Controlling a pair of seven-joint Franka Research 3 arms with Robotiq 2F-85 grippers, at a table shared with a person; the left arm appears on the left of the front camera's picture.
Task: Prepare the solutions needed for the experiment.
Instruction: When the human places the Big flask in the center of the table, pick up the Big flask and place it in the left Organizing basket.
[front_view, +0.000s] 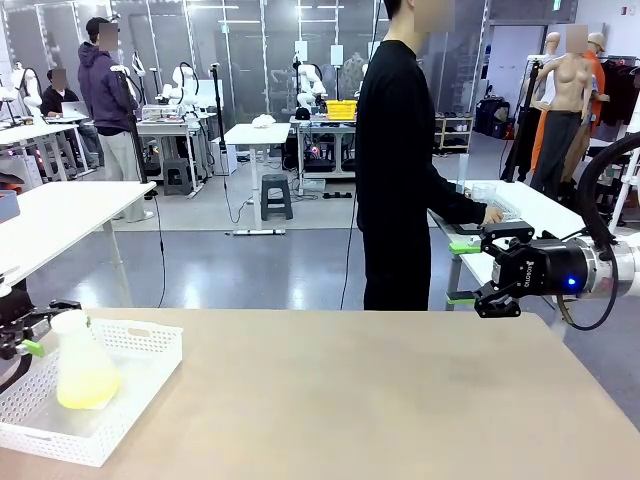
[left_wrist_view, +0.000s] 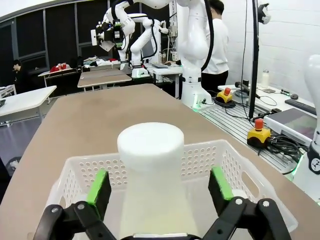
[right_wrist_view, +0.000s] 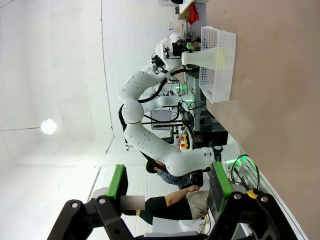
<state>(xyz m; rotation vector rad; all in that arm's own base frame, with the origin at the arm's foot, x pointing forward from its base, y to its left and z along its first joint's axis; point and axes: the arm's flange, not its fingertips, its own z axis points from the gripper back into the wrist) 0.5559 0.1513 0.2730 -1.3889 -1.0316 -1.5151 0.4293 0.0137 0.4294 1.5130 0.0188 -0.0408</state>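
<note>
Table (front_view: 380, 390); upright flask (front_view: 82, 360) holds solutions (front_view: 87, 391).

The solutions (front_view: 86, 388) are a pale yellow-green, watery liquid forming a shallow layer at the bottom of a translucent white conical flask (front_view: 80, 350). The flask stands upright in a white perforated basket (front_view: 140, 345) at the worktop's (front_view: 380, 400) near left corner.

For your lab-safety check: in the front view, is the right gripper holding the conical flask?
No. The right gripper hangs open and empty, while the conical flask stands in the white basket.
</note>
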